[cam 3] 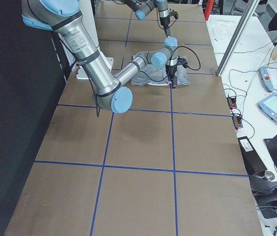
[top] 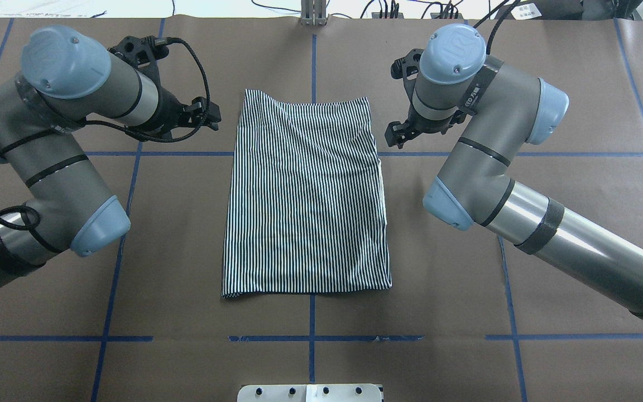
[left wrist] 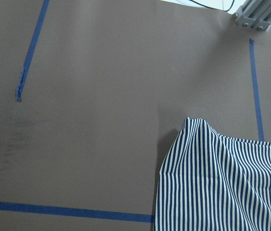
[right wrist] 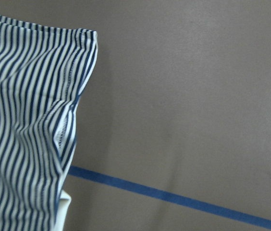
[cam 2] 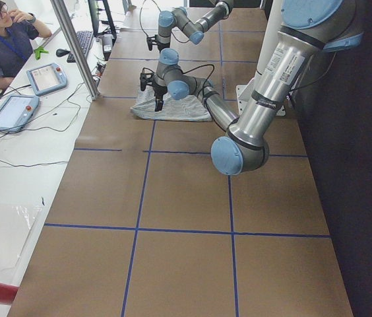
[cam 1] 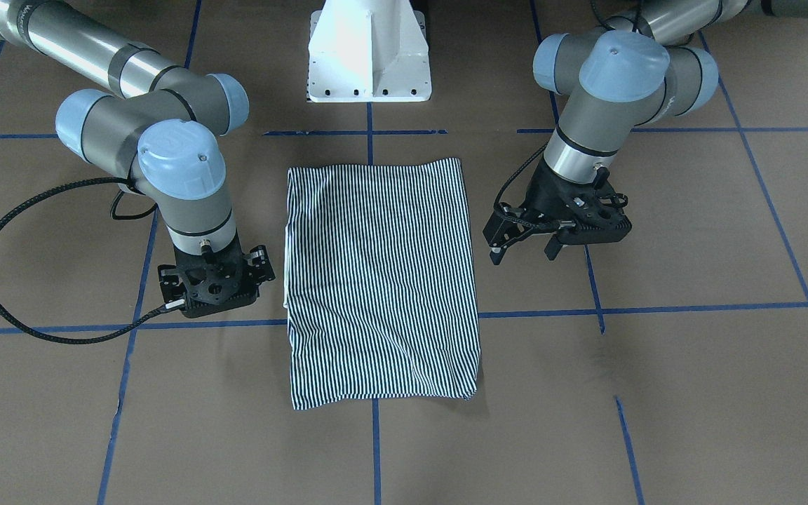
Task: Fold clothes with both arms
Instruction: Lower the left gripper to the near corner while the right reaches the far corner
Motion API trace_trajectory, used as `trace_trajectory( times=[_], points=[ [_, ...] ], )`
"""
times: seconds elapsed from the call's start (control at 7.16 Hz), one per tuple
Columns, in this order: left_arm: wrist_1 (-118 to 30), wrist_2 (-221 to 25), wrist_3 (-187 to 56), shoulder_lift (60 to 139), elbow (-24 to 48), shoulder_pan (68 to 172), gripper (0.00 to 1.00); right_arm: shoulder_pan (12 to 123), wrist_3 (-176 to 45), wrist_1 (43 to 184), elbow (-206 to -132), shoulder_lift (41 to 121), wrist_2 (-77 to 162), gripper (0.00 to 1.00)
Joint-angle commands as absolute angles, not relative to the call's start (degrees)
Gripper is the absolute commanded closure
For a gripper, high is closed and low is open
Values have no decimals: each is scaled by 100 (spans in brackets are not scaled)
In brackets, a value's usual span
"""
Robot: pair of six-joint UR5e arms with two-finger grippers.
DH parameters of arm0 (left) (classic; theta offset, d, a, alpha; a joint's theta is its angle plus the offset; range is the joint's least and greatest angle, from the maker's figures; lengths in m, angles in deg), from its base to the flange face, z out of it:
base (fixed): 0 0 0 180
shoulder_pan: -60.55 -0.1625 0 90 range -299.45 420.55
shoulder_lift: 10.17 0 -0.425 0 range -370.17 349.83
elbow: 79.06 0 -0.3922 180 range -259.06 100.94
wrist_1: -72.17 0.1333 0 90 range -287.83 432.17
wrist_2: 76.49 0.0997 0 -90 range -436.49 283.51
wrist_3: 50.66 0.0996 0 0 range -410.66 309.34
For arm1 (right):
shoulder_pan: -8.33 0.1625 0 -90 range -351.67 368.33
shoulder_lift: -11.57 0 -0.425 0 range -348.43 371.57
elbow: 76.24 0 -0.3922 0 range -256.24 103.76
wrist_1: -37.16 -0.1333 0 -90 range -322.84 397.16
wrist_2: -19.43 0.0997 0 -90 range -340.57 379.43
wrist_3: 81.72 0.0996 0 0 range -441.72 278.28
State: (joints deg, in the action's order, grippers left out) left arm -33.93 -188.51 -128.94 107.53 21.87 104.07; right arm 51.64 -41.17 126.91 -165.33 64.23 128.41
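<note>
The clothes are one navy-and-white striped shirt [cam 1: 383, 280] [top: 307, 195], lying folded into a flat rectangle in the middle of the table. My left gripper [cam 1: 523, 256] [top: 210, 114] hovers beside the shirt's far corner on my left, open and holding nothing. My right gripper [cam 1: 214, 287] [top: 398, 137] points straight down beside the opposite edge; its fingers are hidden under the wrist. The left wrist view shows a shirt corner [left wrist: 222, 183]. The right wrist view shows a hemmed edge [right wrist: 25, 120] with a cream bit below it.
The white pedestal base [cam 1: 369, 52] stands at the robot's side of the table. Blue tape lines [cam 1: 656, 307] cross the brown surface. In the exterior left view a person [cam 2: 1, 39] sits at a side desk with tablets and cables beyond a metal post [cam 2: 74, 46].
</note>
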Motion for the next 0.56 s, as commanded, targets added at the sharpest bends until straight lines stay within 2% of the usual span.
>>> trace_trajectory(
  times=[0.0, 0.28, 0.42],
  points=[
    [-3373, -18831, -15215, 10392, 2684, 9479, 0, 5122, -3570, 12645, -17148, 6579, 13533, 0],
    [-3260, -17787, -16382, 10409, 2694, 8354, 0, 4938, -2875, 12628, -17387, 6571, 13650, 0],
    [-3033, -17618, -16691, 10426, 2694, 8175, 0, 4902, -2768, 12628, -17432, 6571, 13650, 0]
  ],
)
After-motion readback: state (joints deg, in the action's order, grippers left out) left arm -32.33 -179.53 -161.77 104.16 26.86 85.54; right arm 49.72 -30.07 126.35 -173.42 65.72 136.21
